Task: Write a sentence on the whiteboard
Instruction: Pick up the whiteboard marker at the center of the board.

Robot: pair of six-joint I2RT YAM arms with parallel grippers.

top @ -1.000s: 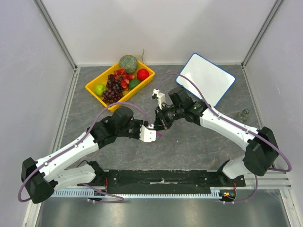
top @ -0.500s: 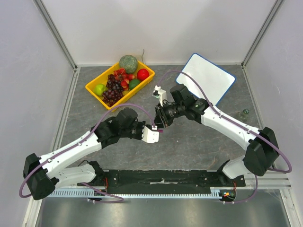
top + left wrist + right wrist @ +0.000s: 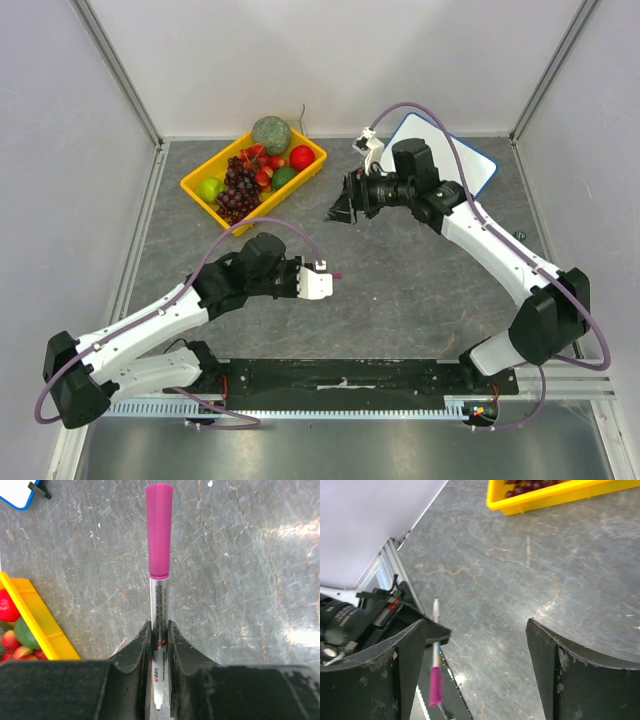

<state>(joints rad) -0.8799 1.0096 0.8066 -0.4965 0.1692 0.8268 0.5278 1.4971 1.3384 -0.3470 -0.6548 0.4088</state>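
My left gripper is shut on a marker with a silver barrel and a pink cap. The capped end sticks out past the fingertips over the grey table. The barrel's thin end, with a small white tip, lies back between the fingers. My right gripper hangs wide open and holds nothing, up left of the whiteboard. The right arm covers part of that blue-rimmed board, and a corner of the whiteboard shows in the left wrist view. No sentence shows on its visible white surface. The marker also appears in the right wrist view.
A yellow tray of fruit stands at the back left, with grapes, a melon and apples in it. A corner of the tray lies left of my left gripper. A small greenish object sits by the right wall.
My right gripper has opened, let go of the marker and drawn back up towards the whiteboard. My left gripper has closed on the marker and now holds it alone.
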